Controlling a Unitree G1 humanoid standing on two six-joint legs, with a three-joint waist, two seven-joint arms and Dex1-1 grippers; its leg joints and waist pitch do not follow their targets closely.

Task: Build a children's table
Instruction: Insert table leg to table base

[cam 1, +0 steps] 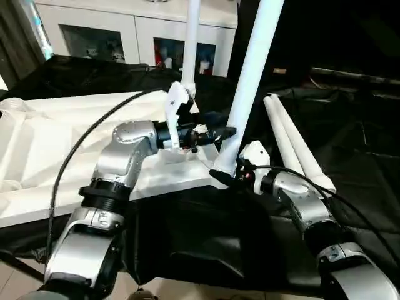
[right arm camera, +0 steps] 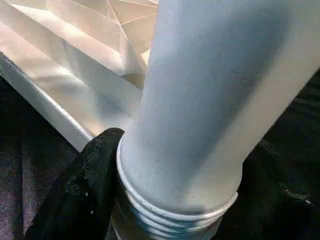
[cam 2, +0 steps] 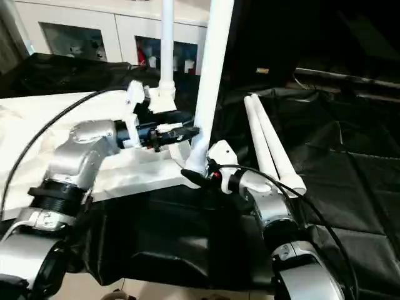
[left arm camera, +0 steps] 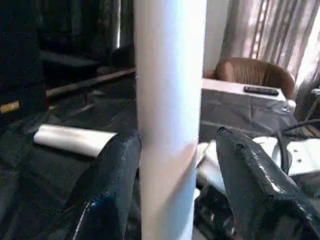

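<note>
The white tabletop (cam 1: 56, 144) lies underside up on black cloth, its ribs showing in the right wrist view. One white leg (cam 1: 190, 44) stands upright in the far right corner socket. A second leg (cam 1: 253, 62) leans over the near right corner. My right gripper (cam 1: 224, 172) is shut on that leg's threaded base (right arm camera: 175, 210), just above the tabletop's corner. Higher up, my left gripper (cam 1: 220, 132) is open around the same leg (left arm camera: 170, 100); one finger (left arm camera: 112, 180) touches it and the other finger (left arm camera: 250, 175) stands clear. Two more legs (cam 1: 290, 140) lie side by side on the cloth to the right.
A white cabinet with glass doors (cam 1: 125, 34) stands behind the work surface. Black cloth (cam 1: 350, 150) covers the table to the right and front. A cable (cam 1: 81, 147) loops over my left forearm. A brown chair (left arm camera: 252, 75) stands beyond the cloth.
</note>
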